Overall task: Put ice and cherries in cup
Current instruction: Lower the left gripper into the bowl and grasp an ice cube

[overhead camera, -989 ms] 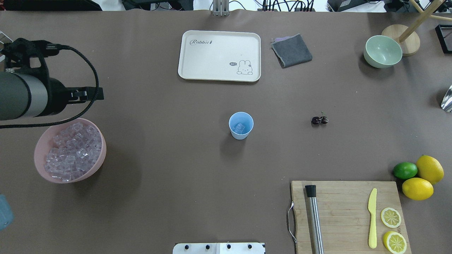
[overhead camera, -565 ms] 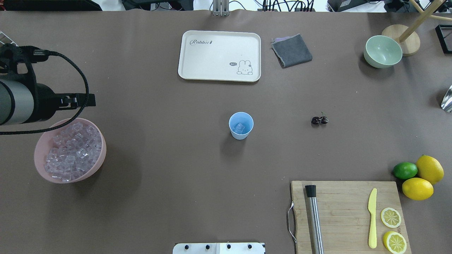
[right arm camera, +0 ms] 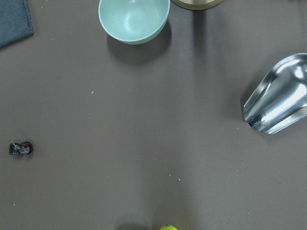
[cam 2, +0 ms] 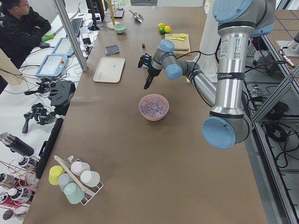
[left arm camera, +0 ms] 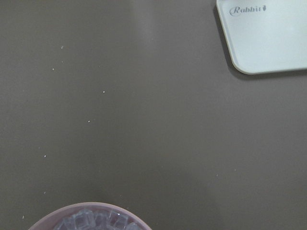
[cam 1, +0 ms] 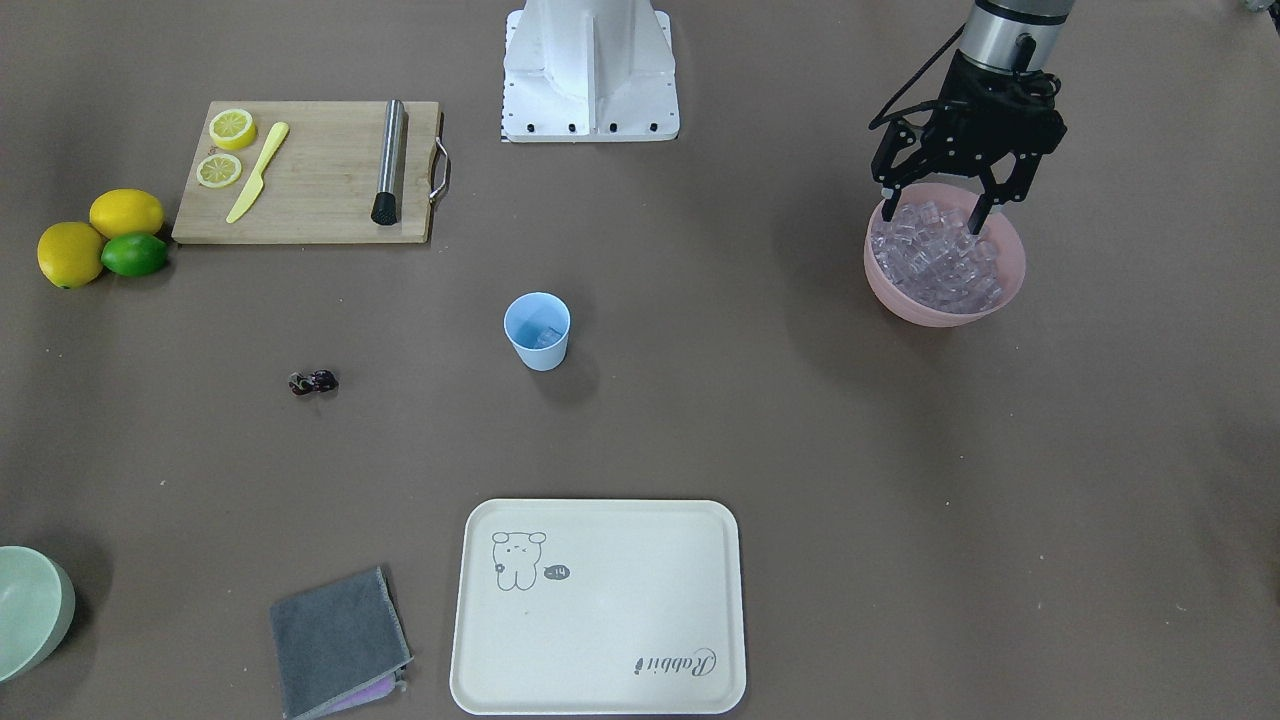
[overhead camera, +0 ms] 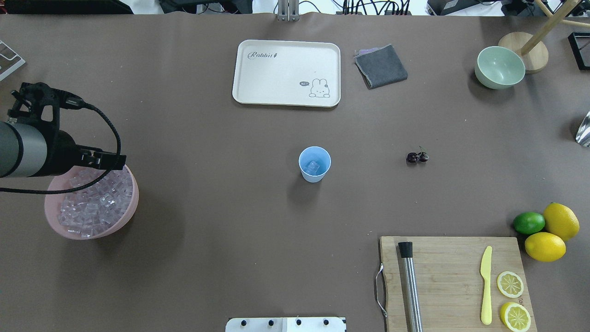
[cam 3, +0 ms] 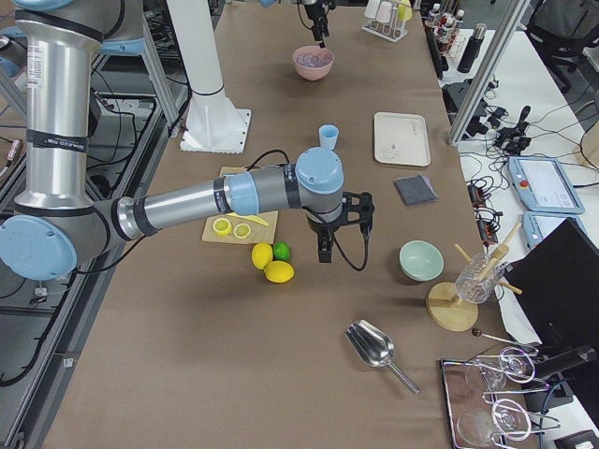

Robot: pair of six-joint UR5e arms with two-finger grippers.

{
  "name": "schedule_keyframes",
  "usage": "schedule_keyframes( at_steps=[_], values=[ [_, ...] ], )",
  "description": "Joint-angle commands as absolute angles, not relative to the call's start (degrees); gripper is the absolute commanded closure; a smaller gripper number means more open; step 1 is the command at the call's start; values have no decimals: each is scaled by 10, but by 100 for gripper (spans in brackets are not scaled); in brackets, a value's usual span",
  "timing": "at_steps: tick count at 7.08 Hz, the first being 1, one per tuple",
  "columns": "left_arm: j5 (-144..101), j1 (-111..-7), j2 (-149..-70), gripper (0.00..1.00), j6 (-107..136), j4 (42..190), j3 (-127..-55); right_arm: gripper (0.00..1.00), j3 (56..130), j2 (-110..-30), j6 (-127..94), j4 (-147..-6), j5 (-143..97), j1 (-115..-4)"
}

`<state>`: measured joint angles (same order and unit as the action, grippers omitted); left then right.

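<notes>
**Q:** Surface first, quick?

**A:** Brown matte table covering (overhead camera: 221, 138), flat and plain.

**Q:** Jaws?

**A:** Left gripper (cam 1: 931, 215): jaws spread wide, nothing between them. Its 2 black fingers point down at the ice (cam 1: 940, 262), tips well above the heap, not touching. Right gripper (cam 3: 324, 251): only the side camera shows it, and it's parted wide. It hangs above the table, well off to the cup's (cam 1: 537, 350) robot-right side.

**Q:** Task things, relative to the cup?

**A:** Ice is heaped in the pink bowl (cam 1: 1010, 270), well apart on the cup's robot-left. At least 1 cube (overhead camera: 313, 167) sits inside the cup. Cherries (cam 1: 313, 381) lie on the table on the cup's robot-right, closer to it than the bowl is, not touching it.

**Q:** Handling?

**A:** Judging by looks, the cubes are hard, glassy, smooth-faced and light. They're probably slippery and loosely piled, so neighbours will shift. Pinch 1 top cube across 2 opposite flat faces.

Cherries are 2 tiny glossy dark rounds, joined. They'll likely roll or pop out, so close across the pair at the join.

The cup is plain light blue plastic, upright, tapering to a narrow base. It's probably light and easy to tip, so release from above and stay off the rim.
</notes>
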<state>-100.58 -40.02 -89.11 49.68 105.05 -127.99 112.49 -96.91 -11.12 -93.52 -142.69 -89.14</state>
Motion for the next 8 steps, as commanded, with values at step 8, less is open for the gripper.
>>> schedule_keyframes(
  at_steps=[8],
  values=[
    [-1034, -319, -781, 18, 402, 1267, -1180, 0, 1119, -992, -114, -935, -1404, -932]
  ],
)
